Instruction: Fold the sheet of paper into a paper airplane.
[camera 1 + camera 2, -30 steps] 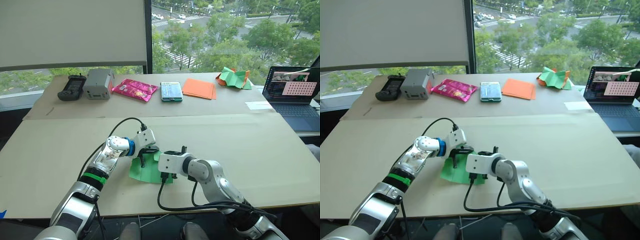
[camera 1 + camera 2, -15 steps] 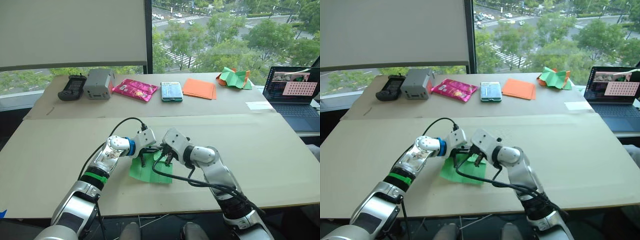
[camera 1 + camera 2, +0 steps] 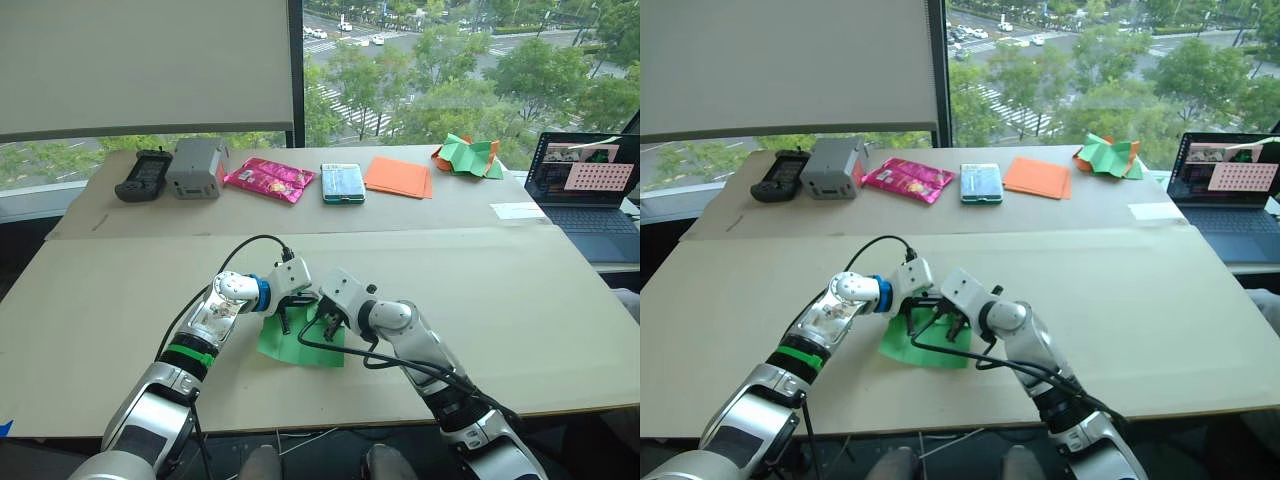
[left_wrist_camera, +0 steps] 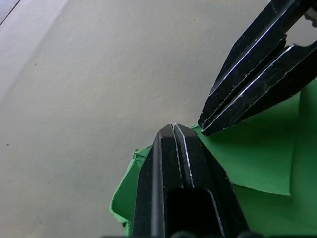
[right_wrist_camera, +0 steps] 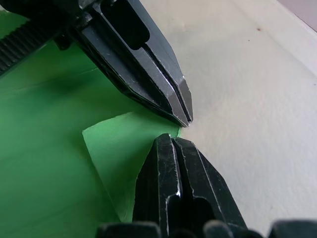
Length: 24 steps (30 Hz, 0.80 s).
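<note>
the sheet of paper lies flat on the near cardboard-covered table, a little to the robot's left of centre and close to the near edge. it is bright green and roughly four-sided, with a folded corner flap at its far edge; its long axis cannot be told, and no pointed end shows. both grippers meet at that folded far corner. the left gripper has its two black fingers pressed together, tips resting at the paper's edge. the right gripper is likewise clenched, its tips on the small folded flap. whether either one pinches the paper cannot be told.

a second table stands behind, under a window with trees and a road beyond, and a lowered white blind. on it, from the robot's left: a black handheld controller, a grey box, a pink packet, a small teal box, flat orange sheets and a crumpled green-and-orange paper heap. an open laptop sits at the right. no writing is legible.
</note>
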Motion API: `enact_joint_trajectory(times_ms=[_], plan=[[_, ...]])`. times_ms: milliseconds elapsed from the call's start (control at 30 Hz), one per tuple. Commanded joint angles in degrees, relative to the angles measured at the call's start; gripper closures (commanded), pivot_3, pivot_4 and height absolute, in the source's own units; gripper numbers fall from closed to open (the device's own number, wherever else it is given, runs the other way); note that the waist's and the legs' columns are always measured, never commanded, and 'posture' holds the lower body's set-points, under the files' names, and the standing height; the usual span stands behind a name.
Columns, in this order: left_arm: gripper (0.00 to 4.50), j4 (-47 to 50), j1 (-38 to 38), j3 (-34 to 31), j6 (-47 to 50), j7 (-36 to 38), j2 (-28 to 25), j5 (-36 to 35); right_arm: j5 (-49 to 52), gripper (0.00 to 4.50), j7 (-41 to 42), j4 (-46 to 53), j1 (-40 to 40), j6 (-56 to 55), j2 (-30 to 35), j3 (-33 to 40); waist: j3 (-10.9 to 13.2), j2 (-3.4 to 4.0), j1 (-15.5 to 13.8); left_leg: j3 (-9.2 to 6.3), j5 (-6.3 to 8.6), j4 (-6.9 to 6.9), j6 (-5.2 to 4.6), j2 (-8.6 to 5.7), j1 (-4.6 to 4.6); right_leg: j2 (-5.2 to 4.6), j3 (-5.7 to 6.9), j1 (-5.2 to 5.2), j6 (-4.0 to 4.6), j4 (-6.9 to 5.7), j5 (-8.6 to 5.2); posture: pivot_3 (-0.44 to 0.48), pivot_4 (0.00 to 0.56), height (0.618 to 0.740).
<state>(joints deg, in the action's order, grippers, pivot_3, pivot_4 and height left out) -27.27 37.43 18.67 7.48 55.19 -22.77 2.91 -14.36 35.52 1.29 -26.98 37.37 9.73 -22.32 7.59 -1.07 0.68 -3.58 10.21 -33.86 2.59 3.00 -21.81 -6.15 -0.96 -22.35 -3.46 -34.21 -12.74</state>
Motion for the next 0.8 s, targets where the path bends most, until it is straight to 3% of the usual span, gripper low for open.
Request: enact_joint_trajectory(times_ms=[33,800], plan=[[4.50,-0.8,-1.2,1.2,0.4,0.1,-0.1,1.7,0.1,4.46,-0.8,-2.8,-0.7,-0.7,0.1,-1.5,0.0,0.03,0.0,0.00,0.00,0.00,0.00,0.00,0.01,0.00,0.00,0.00,0.00,0.00,0.00,0.000,0.150,0.706],[4.50,-0.8,-2.0,1.2,0.3,0.0,-0.2,1.8,2.3,4.46,0.5,0.5,7.1,6.3,4.9,-4.1,-0.7,0.38,0.0,0.00,0.19,-0.01,0.31,0.00,0.32,-0.03,0.01,0.05,-0.01,0.08,-0.11,0.000,0.150,0.706]])
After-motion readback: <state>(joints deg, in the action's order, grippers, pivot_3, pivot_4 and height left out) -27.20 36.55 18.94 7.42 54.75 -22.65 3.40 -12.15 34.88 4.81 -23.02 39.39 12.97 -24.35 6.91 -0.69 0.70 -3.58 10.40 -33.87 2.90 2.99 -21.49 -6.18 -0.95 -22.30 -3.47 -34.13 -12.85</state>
